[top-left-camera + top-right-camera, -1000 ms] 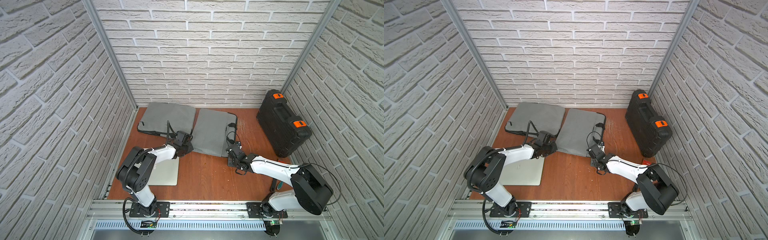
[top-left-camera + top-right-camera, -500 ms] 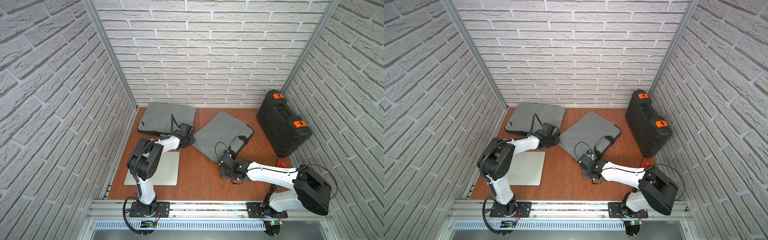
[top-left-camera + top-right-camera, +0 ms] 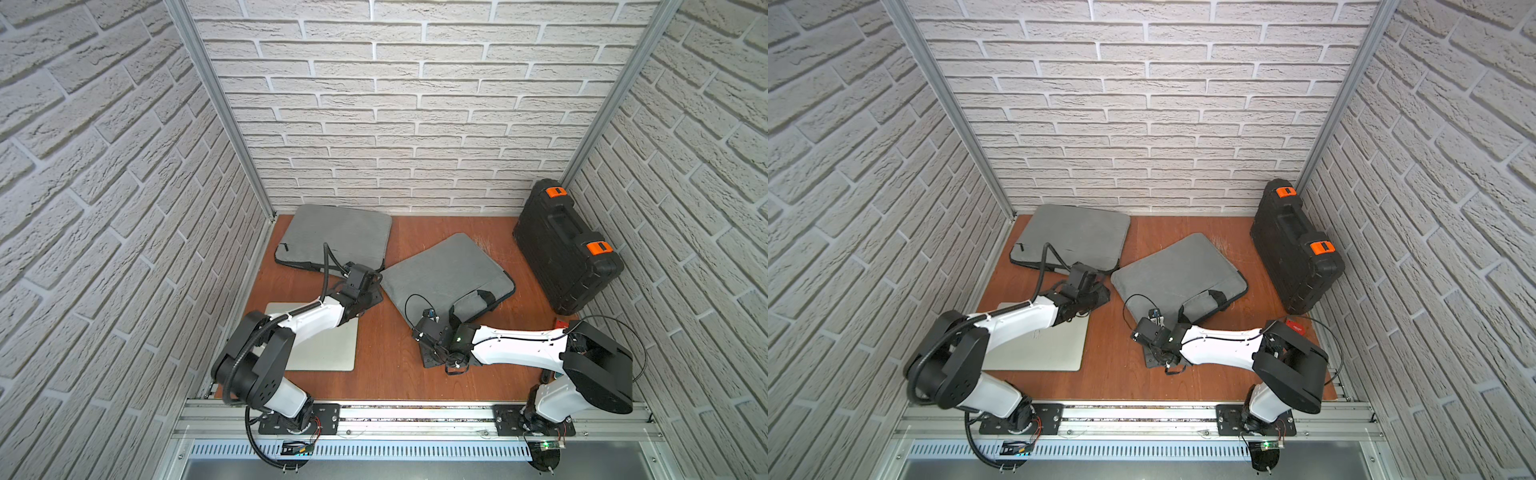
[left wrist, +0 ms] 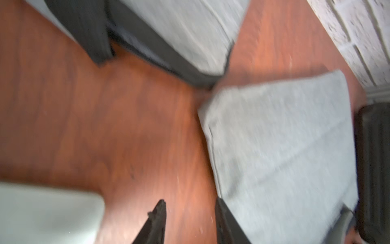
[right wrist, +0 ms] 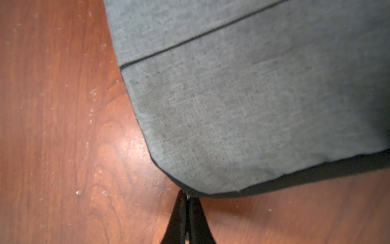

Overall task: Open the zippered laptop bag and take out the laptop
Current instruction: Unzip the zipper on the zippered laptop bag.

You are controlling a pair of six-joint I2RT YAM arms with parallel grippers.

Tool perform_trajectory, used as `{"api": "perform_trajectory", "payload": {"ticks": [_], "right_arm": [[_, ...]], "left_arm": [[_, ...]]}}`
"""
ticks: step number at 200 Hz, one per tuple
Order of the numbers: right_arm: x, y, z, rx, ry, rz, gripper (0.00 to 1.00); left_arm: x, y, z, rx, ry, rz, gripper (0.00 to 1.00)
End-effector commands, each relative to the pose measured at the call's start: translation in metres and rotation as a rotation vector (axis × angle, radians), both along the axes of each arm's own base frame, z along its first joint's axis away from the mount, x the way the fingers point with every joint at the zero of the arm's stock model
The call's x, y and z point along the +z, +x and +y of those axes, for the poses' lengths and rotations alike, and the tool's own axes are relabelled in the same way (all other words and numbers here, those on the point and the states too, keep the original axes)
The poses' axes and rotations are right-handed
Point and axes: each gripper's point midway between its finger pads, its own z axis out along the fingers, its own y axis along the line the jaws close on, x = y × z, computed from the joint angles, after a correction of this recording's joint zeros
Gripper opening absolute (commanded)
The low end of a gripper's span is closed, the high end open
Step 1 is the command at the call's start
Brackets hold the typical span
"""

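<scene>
1. Grey woven-fabric laptop bag [image 3: 444,270]: heathered grey, black edging and handle.
2. Silver flat metal laptop [image 3: 328,353]: plain, unpatterned.
3. Reddish-brown wooden counter [image 3: 395,382]: wood-grain pattern.
4. Black hard plastic case [image 3: 565,253]: orange latches.
5. White walls [image 3: 415,124]: brick pattern.

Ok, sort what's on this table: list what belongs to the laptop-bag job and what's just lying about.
On the job: grey bag with handles; its zipper pull, with the right gripper jaws shut on it; left gripper, jaws open beside that bag.

Lying about: second grey bag, untouched; silver laptop, already out of any bag; black case; small red item.
</scene>
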Motion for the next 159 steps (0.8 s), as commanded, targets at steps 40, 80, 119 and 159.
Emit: {"api": "perform_trajectory", "payload": {"ticks": [40,80,119,159], "right_arm": [[0.007,-0.004,0.018,0.029,0.075,0.004,0.06],[0.008,-0.004,0.019,0.03,0.091,0.002,0.06],[0.011,-0.005,0.019,0.028,0.104,-0.004,0.06],[0.013,-0.005,0.018,0.027,0.114,-0.012,0.06]], "left_arm": [[0.004,-0.059,-0.042,-0.078,-0.066,-0.023,0.43],[-0.01,-0.076,-0.081,-0.181,-0.112,0.014,0.45],[-0.026,-0.078,-0.109,-0.236,-0.175,0.063,0.42],[-0.027,-0.077,-0.119,-0.258,-0.199,0.07,0.39]]}}
